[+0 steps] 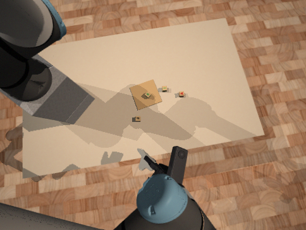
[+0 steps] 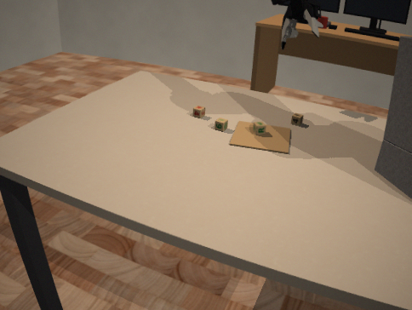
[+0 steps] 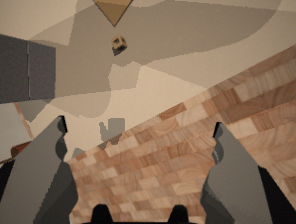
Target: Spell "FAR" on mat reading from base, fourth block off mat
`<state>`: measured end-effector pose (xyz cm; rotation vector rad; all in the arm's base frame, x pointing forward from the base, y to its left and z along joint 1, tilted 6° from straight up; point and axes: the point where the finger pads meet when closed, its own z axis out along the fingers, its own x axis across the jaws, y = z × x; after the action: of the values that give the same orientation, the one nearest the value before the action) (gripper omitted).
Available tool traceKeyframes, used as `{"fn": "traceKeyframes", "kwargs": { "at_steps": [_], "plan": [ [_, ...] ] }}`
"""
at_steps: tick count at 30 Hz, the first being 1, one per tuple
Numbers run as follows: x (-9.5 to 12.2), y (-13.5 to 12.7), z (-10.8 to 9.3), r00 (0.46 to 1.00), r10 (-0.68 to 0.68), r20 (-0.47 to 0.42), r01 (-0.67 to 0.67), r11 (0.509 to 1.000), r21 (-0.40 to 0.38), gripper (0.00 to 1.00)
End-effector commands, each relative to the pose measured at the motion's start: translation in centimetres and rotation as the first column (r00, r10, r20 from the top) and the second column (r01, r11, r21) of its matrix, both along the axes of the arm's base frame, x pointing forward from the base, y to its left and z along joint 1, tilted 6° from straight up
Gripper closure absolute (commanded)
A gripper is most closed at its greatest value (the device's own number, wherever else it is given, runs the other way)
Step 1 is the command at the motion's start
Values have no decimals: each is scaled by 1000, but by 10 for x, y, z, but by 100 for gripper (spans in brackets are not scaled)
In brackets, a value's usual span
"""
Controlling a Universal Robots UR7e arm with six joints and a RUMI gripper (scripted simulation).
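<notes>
A small brown mat (image 1: 144, 93) lies on the beige table; it also shows in the exterior view (image 2: 260, 136). One block with a green letter (image 1: 147, 94) sits on the mat (image 2: 259, 126). A second block with a green mark (image 1: 164, 88) (image 2: 220, 124) stands just off the mat. A block with a red letter (image 1: 181, 93) lies farther out (image 2: 198, 111). A block with a dark letter (image 1: 137, 119) lies off the mat on the other side (image 2: 297, 118) and shows in the wrist view (image 3: 119, 43). My gripper (image 3: 142, 119) is open and empty, high above the table's edge, far from all blocks.
The robot's grey base (image 1: 60, 98) stands on the table at one side. A wooden desk (image 2: 328, 44) with monitors stands behind the table. The floor is wood parquet.
</notes>
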<state>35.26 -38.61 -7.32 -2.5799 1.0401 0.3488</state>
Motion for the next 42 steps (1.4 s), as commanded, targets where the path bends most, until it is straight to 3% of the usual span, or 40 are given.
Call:
{"fn": "traceKeyframes", "kwargs": {
  "at_steps": [1,25,34,42],
  "plan": [
    [0,0,1,1000,0,1,0,1000,-1,0],
    [6,3,-4,1000,-6,8,6,1000,-10,0],
    [29,20,-25,999,-29,43,31,999,-44,0],
    [74,66,-61,989,-72,131,86,991,-101,0]
  ]
}}
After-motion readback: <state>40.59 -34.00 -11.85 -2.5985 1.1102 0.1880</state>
